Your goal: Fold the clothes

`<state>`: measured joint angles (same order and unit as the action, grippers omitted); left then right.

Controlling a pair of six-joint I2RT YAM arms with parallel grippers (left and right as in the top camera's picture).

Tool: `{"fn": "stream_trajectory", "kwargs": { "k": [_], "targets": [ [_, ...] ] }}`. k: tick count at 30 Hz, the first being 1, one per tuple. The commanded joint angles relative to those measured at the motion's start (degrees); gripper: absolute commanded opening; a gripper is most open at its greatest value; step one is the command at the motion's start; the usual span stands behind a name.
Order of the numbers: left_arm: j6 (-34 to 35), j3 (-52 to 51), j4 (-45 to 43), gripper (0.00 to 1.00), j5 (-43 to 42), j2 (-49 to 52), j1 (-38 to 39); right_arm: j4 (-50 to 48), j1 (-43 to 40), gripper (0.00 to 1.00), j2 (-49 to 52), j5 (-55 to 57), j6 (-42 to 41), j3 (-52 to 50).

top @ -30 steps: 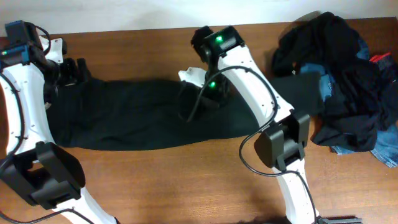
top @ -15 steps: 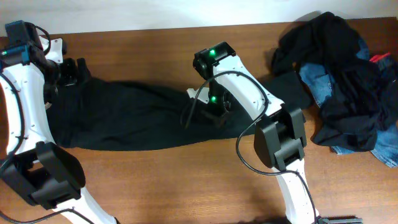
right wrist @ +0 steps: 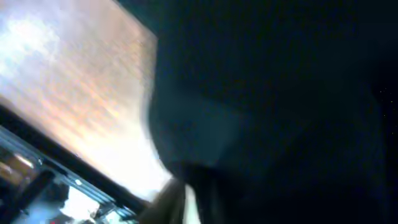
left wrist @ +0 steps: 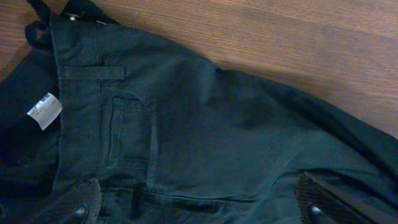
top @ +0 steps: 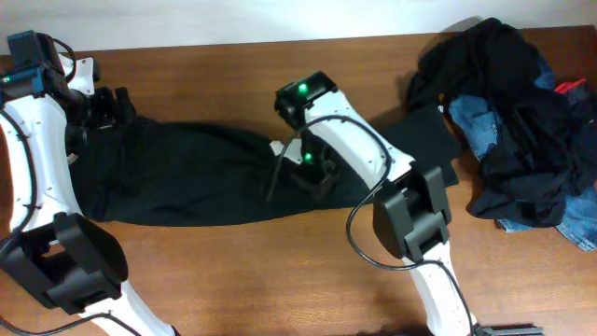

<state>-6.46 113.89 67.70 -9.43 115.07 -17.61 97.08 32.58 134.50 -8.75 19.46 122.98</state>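
Observation:
Black trousers lie stretched across the table, waistband at the left. My left gripper hovers at the waistband; in the left wrist view its fingers are wide apart over the trousers' pocket area, next to a white label. My right gripper is above the middle of the trouser leg and is opening to let go of the fabric. The right wrist view is blurred, with dark cloth filling most of it and covering the gripper. The trousers' leg end lies folded over near the right.
A pile of dark garments sits at the back right, with blue denim jeans and a red piece showing in it. Bare wooden table runs along the front. The table's back edge is just behind the left gripper.
My right gripper has moved toward the front, dragging the trouser leg with it; the leg end has pulled away from the pile. The left arm has not moved.

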Motion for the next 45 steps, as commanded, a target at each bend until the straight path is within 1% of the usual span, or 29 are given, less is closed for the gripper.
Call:
{"fn": "stream_trajectory", "kwargs": {
  "k": [1, 2, 3, 4, 5, 6, 9, 13, 14, 17, 21, 22, 25, 28, 32, 34, 36, 42, 45],
  "targets": [
    [-0.9, 0.8, -0.2, 0.99, 0.2, -1.3, -0.2, 0.2, 1.3, 0.46, 0.1, 1.6, -0.8, -0.2],
    [-0.9, 0.8, -0.2, 0.99, 0.2, -1.3, -0.2, 0.3, 1.3, 0.63, 0.1, 2.5, -1.8, 0.2],
    [-0.9, 0.8, -0.2, 0.99, 0.2, -1.3, -0.2, 0.3, 1.3, 0.71, 0.1, 3.6, -2.8, 0.9],
    [-0.9, 0.8, -0.3, 0.99, 0.2, -1.3, -0.2, 0.3, 1.1, 0.77, -0.1, 4.6, -3.9, 2.0],
    [-0.9, 0.8, -0.4, 0.99, 0.2, -1.3, -0.2, 0.3, 1.0, 0.79, -0.3, 4.7, -4.0, 2.9],
    [-0.9, 0.8, -0.4, 0.99, 0.2, -1.3, -0.2, 0.3, 1.0, 0.86, -0.8, 4.7, -4.0, 4.3],
    [-0.9, 0.8, -0.6, 0.99, 0.2, -1.3, -0.2, 0.3, 0.6, 1.0, -2.3, 4.6, -5.0, 10.3],
    [-0.9, 0.8, -1.0, 0.99, 0.2, -1.3, -0.2, 0.2, -1.6, 0.99, -3.1, 4.9, -8.5, 22.1],
    [-0.9, 0.8, -1.2, 0.99, 0.2, -1.3, -0.2, 0.1, -3.3, 0.99, -3.1, 5.0, -10.0, 26.1],
    [-0.9, 0.8, -1.3, 0.99, 0.2, -1.3, -0.2, -1.3, -8.8, 0.99, -3.1, 5.0, -13.4, 32.3],
    [-0.9, 0.8, -1.2, 0.99, 0.2, -1.3, -0.2, -5.0, -18.2, 0.99, -3.1, 4.9, -18.2, 33.5],
    [-0.9, 0.8, -1.2, 0.99, -0.3, -1.3, -0.2, -6.3, -22.9, 0.99, -2.5, 4.3, -19.1, 33.4],
    [-0.9, 0.8, -1.2, 0.99, -2.3, -1.3, -0.2, -8.0, -29.9, 0.99, -1.1, 3.2, -19.1, 32.6],
    [-0.9, 0.8, -1.2, 0.99, -3.3, -1.3, -0.2, -8.4, -35.2, 0.99, 0.3, 2.3, -18.0, 31.4],
    [-0.9, 0.8, -1.3, 0.99, -3.3, -1.3, -0.2, -8.5, -40.0, 0.99, 2.5, -4.3, -8.3, 27.9],
    [-0.9, 0.8, -1.5, 0.99, -3.3, -1.3, -0.2, -9.0, -41.4, 0.99, 3.8, -5.9, -2.1, 24.9],
    [-0.9, 0.8, -1.7, 0.99, -3.3, -1.3, -0.2, -10.0, -42.0, 0.99, 4.7, -5.9, 0.7, 22.7],
    [-0.9, 0.8, -2.3, 1.0, -3.3, -1.3, -0.2, -19.5, -43.4, 0.99, 5.5, -6.2, 5.1, 11.5],
    [-0.9, 0.8, -2.4, 0.99, -3.3, -1.3, -0.2, -24.6, -43.5, 0.99, 5.5, -6.3, 5.2, 7.4]
  ]
}}
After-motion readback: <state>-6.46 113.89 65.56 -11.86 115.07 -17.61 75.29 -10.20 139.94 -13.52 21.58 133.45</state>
